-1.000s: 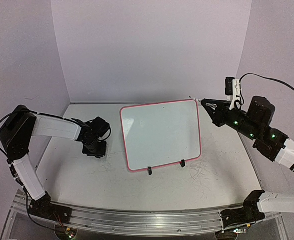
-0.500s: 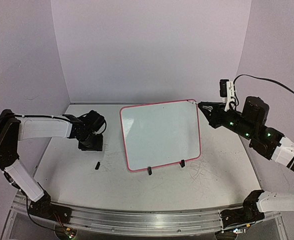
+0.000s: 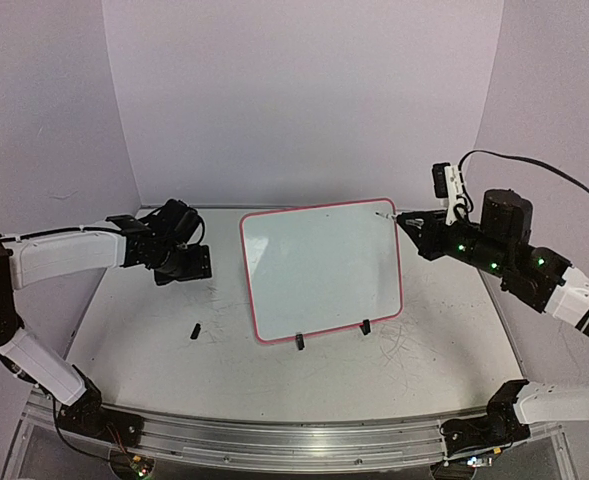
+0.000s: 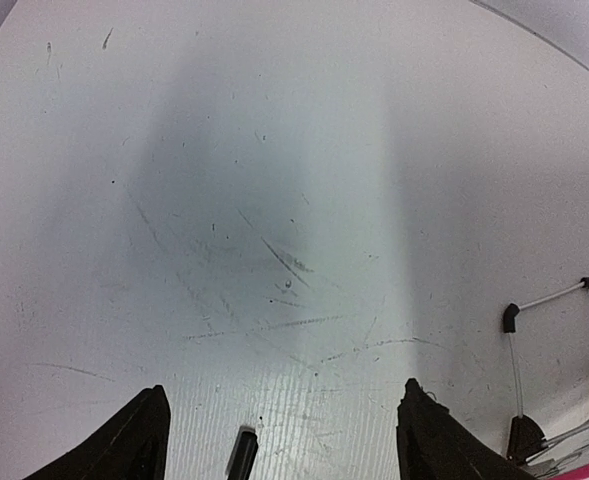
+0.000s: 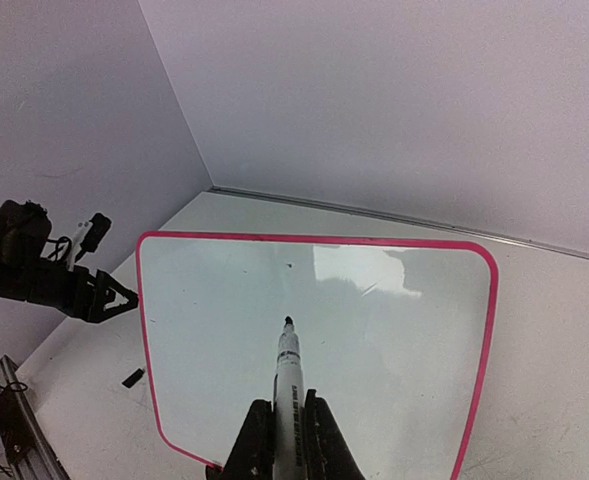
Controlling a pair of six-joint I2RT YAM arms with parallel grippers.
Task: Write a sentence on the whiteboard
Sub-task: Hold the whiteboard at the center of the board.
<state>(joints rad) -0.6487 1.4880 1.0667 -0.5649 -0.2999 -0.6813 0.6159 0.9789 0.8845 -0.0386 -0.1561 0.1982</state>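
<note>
The whiteboard (image 3: 319,268) with its pink-red border stands tilted on two black clip feet (image 3: 300,343) at the table's middle. Its face (image 5: 374,330) is blank, and the sentence is out of view. My right gripper (image 3: 421,228) is shut on a white marker (image 5: 290,372) with a bare black tip. The tip hovers by the board's top right corner (image 3: 382,214). My left gripper (image 3: 186,263) hangs open to the left of the board, above the table. In the left wrist view the left gripper (image 4: 284,388) has nothing between its fingers. A small black cap (image 4: 242,452) lies below it.
The black cap (image 3: 195,329) lies loose on the scratched tabletop (image 3: 134,330), left of the board's lower corner. Lilac walls close in the back and both sides. The board's wire stand and a foot (image 4: 514,318) show at the right of the left wrist view.
My left gripper opened, let the black cap go onto the table, and rose. My right arm carried the marker tip slightly down, near the board's top right corner.
</note>
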